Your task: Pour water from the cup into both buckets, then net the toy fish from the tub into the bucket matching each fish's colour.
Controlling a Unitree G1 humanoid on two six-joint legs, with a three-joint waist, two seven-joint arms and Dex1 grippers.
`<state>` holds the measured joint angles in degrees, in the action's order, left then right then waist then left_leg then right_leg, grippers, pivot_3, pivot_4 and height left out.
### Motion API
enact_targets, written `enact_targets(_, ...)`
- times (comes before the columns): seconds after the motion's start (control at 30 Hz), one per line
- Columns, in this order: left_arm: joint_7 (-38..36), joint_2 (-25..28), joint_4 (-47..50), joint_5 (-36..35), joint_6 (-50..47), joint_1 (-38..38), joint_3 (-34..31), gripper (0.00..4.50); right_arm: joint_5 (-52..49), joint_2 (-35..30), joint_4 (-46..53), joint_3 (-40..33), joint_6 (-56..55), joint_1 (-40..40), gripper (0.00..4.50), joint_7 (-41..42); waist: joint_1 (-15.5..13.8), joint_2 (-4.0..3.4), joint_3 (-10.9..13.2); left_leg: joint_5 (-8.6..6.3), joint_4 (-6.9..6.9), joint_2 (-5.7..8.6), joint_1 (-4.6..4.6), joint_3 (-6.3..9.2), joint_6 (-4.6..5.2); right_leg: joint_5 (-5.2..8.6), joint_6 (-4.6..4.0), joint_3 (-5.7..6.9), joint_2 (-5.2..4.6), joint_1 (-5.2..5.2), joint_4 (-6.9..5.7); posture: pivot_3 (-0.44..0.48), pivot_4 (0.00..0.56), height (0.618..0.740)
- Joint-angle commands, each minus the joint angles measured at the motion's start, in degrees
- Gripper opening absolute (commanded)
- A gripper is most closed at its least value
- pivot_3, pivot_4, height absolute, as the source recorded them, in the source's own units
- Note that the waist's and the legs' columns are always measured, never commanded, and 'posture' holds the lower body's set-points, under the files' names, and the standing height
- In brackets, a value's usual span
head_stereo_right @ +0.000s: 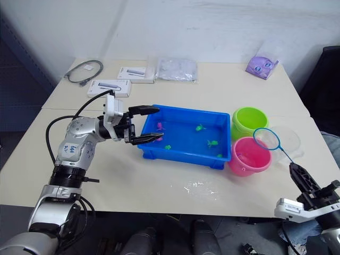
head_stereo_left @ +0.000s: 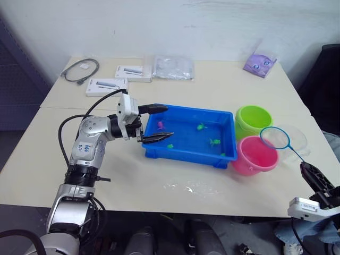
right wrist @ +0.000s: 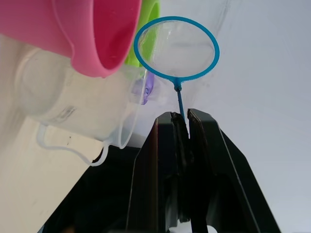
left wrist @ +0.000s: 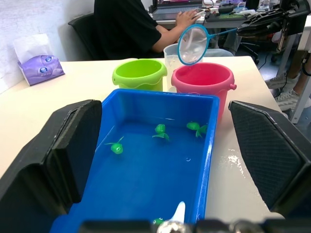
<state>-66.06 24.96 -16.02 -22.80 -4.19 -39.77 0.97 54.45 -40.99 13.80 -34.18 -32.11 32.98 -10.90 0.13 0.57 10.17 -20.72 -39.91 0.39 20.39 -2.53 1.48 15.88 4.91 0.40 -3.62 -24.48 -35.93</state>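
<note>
Blue-rimmed net [head_stereo_left: 274, 137], fine mesh hoop on a thin blue handle: your right gripper [right wrist: 181, 127] pinches the handle, hoop raised above the pink bucket [head_stereo_left: 255, 155] and clear cup [head_stereo_left: 295, 139]. Your left gripper [head_stereo_left: 152, 123] gapes empty at the blue tub's [head_stereo_left: 183, 154] near end. Tub fish are tiny; the cup is half hidden behind the pink bucket.

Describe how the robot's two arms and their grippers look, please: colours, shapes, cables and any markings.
The left arm has rounded silver-grey shells with black joints, small blue handwritten marks on the forearm, and a black cable looping above it. A white block at the wrist carries the left gripper, two black pointed fingers with ribbed pads. The right gripper is black too, on a white wrist bracket.
</note>
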Motion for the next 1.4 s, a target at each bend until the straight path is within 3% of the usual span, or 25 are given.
enact_targets(0.03, 0.2, 0.2, 2.6, -0.6, 0.1, 0.3, -0.9, 4.49, -3.4, 0.4, 1.0, -1.3, 0.1, 0.9, 0.00, -0.8, 0.0, 0.00, 0.0, 0.00, 0.00, 0.00, 0.00, 0.00, 0.00, 0.00, 0.00, -0.01, -0.01, 0.00, 0.00, 0.000, 0.150, 0.740)
enact_targets(0.17, 0.2, 0.9, 2.3, -0.6, 0.1, 0.7, -1.4, 4.49, -23.0, -0.7, 3.2, 2.5, -2.6, 2.0, 0.00, 9.4, 0.0, 0.00, 0.0, -0.01, 0.00, 0.00, 0.00, -0.01, 0.01, 0.00, 0.00, -0.01, 0.00, 0.00, 0.01, 0.000, 0.150, 0.740)
enact_targets(0.3, 0.1, 3.8, 1.5, -0.7, -0.3, 3.0, -3.3, 4.49, -49.5, -4.0, 11.0, 6.7, 4.9, 0.7, 0.00, 24.4, 1.0, 0.00, 0.0, -0.08, 0.04, -0.06, -0.12, -0.11, 0.14, 0.00, 0.01, -0.08, 0.00, 0.04, -0.06, 0.000, 0.150, 0.740)
enact_targets(0.4, 0.2, 6.8, 0.1, -0.4, 0.0, 5.4, -5.3, 4.49, -67.7, -7.4, 16.6, 11.2, 16.7, -5.2, 0.00, 33.5, 1.7, 0.04, 0.0, -0.17, 0.03, -0.13, -0.20, -0.09, 0.31, -0.01, -0.01, -0.05, -0.01, 0.10, -0.09, 0.000, 0.150, 0.740)
enact_targets(0.6, 1.1, 11.0, -1.6, -0.2, 0.7, 8.9, -8.5, 4.49, -81.0, -11.8, 16.8, 18.6, 39.7, -25.3, 0.00, 40.1, 1.3, 0.03, 0.0, -0.17, 0.03, -0.15, -0.14, -0.02, 0.30, -0.05, -0.08, 0.08, -0.18, 0.02, -0.06, 0.000, 0.150, 0.740)
enact_targets(0.7, 2.0, 11.8, -1.5, -1.2, -0.5, 9.8, -10.2, 4.49, -84.2, -12.0, 16.0, 23.5, 47.7, -34.0, 0.00, 43.5, 0.9, 0.03, 0.0, -0.16, 0.03, -0.15, -0.03, 0.13, 0.28, -0.04, -0.11, 0.24, -0.26, -0.03, 0.00, 0.000, 0.150, 0.740)
enact_targets(0.83, 2.0, 14.0, -0.4, -0.8, -0.5, 12.1, -11.6, 4.49, -81.0, -10.3, 12.8, 35.0, 53.8, -47.2, 0.00, 49.2, 0.5, 0.03, 0.0, -0.04, 0.03, -0.11, 0.06, 0.24, 0.01, -0.02, -0.14, 0.39, -0.35, -0.07, 0.09, 0.000, 0.150, 0.740)
enact_targets(1.0, 2.4, 15.1, 2.2, -0.5, -0.4, 14.3, -11.7, 4.49, -73.2, -8.9, 6.1, 46.2, 58.7, -56.6, 0.00, 54.1, -0.1, 0.03, 0.0, -0.06, 0.05, -0.07, 0.17, 0.32, 0.04, -0.01, -0.15, 0.53, -0.46, -0.09, 0.16, 0.000, 0.150, 0.740)
enact_targets(1.4, 3.6, 15.3, 8.0, -0.1, -2.3, 16.6, -11.0, 4.49, -55.8, 0.3, -10.9, 57.8, 57.8, -71.3, 0.00, 56.7, 0.3, 0.03, 0.0, 0.00, -0.12, 0.03, 0.94, 0.25, -0.04, -0.03, -0.12, 0.72, -0.53, -0.90, -0.09, 0.000, 0.150, 0.740)
